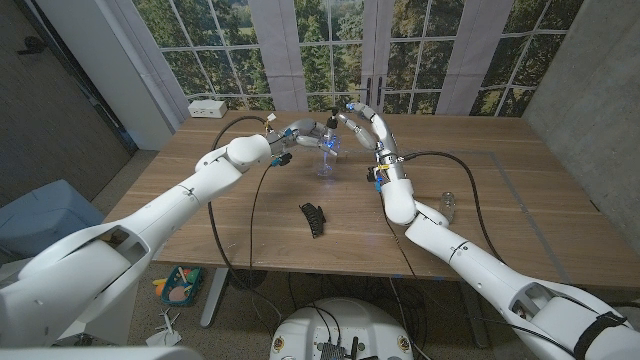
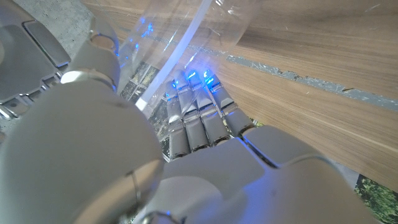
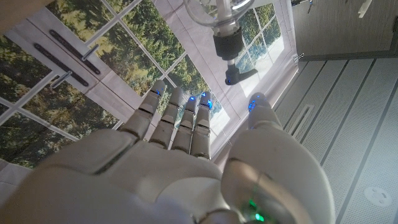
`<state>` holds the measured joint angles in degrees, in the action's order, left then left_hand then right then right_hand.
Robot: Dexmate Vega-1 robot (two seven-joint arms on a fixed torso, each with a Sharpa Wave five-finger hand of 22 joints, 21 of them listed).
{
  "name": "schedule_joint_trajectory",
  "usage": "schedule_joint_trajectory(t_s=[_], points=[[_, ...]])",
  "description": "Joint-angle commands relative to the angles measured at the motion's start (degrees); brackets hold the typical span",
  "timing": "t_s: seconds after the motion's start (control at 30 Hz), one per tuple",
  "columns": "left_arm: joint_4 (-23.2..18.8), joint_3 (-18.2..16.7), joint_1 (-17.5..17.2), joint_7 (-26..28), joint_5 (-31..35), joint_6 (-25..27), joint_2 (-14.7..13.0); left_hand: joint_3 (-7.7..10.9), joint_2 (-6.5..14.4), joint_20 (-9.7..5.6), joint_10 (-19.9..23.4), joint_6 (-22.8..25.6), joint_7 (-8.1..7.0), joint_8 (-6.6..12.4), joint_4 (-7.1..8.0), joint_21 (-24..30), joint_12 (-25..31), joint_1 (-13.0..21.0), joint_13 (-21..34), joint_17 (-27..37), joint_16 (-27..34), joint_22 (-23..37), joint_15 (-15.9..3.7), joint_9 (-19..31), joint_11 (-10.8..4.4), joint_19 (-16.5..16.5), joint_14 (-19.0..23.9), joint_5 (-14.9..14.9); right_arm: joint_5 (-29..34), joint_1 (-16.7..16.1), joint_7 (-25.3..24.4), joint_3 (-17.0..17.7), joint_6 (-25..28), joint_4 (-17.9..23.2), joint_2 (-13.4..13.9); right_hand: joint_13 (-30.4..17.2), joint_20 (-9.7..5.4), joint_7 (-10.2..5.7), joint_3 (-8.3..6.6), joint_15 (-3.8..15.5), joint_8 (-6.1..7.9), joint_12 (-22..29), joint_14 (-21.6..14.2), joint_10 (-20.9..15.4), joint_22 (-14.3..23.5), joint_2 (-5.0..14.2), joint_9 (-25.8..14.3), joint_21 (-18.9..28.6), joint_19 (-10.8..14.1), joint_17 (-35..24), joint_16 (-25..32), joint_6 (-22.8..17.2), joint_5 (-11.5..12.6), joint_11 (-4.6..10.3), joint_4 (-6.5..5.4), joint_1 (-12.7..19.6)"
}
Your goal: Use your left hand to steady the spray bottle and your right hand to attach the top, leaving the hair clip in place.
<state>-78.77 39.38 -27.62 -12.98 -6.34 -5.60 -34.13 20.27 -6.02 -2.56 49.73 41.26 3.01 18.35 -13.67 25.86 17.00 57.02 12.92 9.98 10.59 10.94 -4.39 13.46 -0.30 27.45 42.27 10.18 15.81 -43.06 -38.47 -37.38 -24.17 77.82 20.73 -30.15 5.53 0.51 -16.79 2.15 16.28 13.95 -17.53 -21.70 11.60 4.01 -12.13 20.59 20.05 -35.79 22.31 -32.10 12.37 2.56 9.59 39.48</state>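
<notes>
- At upper centre of the head view, the left hand (image 1: 300,133) grips the clear spray bottle (image 1: 328,160) standing on the table (image 1: 520,200).
- The right hand (image 1: 358,118) hovers above it with fingers spread, empty.
- The hair clip (image 1: 314,219) lies mid-frame.
- Risk: a misaligned top could tip the light bottle.

Light is falling evenly in front of the printed windows (image 1: 330,50) beyond both hands, casting soft shadows. The left hand (image 2: 186,155) is blurring close to its wrist lens; blue fingertip lights are glaring against the clear bottle (image 2: 186,25).
</notes>
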Motion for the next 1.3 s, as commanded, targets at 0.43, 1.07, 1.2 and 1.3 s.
schedule_joint_trajectory(t_s=[0.43, 1.07, 1.2, 1.3], points=[[1.91, 0.47, 1.23, 0.37, 0.64, 0.39, 0.89, 3.61, 14.51, -2.69, 12.70, 13.14, -3.80, 0.12, 3.85, 0.39, 0.21, 13.68, 0.44, 0.14, 0.00, 0.04, -9.29, 0.09, -10.09, 0.45, 0.72, 0.23, 6.90, -2.31, -7.03, 1.03, -0.64, 2.08, 0.14, -0.45, -1.36, -1.02, -3.25, 3.67, 5.12, 0.38, -1.83, -3.09, 0.21, 1.81, -0.85, 1.19, 0.88, -0.36, 0.77, -11.76, 1.76, 0.75, 0.59, 5.72], [-0.96, 2.61, 2.55, 1.70, 7.25, 2.29, -0.42, 3.61, 14.47, -2.73, 12.79, 13.30, -4.05, -0.02, 3.81, 0.53, 0.05, 13.70, 0.39, 0.14, -0.04, 0.02, -9.32, 0.12, -10.20, 0.34, 0.69, 0.23, 7.80, -1.12, -1.15, -0.19, 3.10, 5.12, 2.16, -0.17, -1.74, -1.76, -6.70, 3.98, 8.08, -0.80, -1.77, -2.10, 0.15, 1.86, -2.38, 1.62, 0.69, 1.63, -1.55, -15.79, 3.66, 1.36, 0.56, 8.73], [-1.38, 3.00, 2.79, 1.77, 8.51, 2.46, -0.50, 3.60, 14.45, -2.73, 12.74, 13.33, -3.99, -0.05, 3.79, 0.56, 0.00, 13.71, 0.41, 0.14, -0.04, 0.02, -9.33, 0.13, -10.09, 0.33, 0.67, 0.23, 8.01, -0.79, -0.08, -0.44, 4.05, 5.71, 2.50, -0.01, -1.85, -1.94, -7.76, 4.17, 8.23, -0.97, -1.67, -2.05, 0.12, 2.27, -2.52, 1.64, 0.55, 1.96, -2.00, -15.76, 4.19, 1.39, 0.86, 9.78], [-1.61, 3.30, 2.97, 1.89, 9.46, 2.74, -0.53, 3.60, 14.46, -2.74, 12.84, 13.32, -3.98, -0.08, 3.80, 0.58, 0.01, 13.71, 0.40, 0.14, -0.05, 0.02, -9.32, 0.13, -10.15, 0.31, 0.67, 0.23, 8.57, -0.64, 0.32, -0.61, 5.04, 6.37, 2.71, 0.08, -2.02, -2.25, -8.38, 4.36, 8.21, -1.08, -1.56, -1.99, 0.10, 2.54, -2.48, 1.64, 0.43, 2.14, -2.28, -15.68, 4.51, 1.57, 0.91, 10.31]])
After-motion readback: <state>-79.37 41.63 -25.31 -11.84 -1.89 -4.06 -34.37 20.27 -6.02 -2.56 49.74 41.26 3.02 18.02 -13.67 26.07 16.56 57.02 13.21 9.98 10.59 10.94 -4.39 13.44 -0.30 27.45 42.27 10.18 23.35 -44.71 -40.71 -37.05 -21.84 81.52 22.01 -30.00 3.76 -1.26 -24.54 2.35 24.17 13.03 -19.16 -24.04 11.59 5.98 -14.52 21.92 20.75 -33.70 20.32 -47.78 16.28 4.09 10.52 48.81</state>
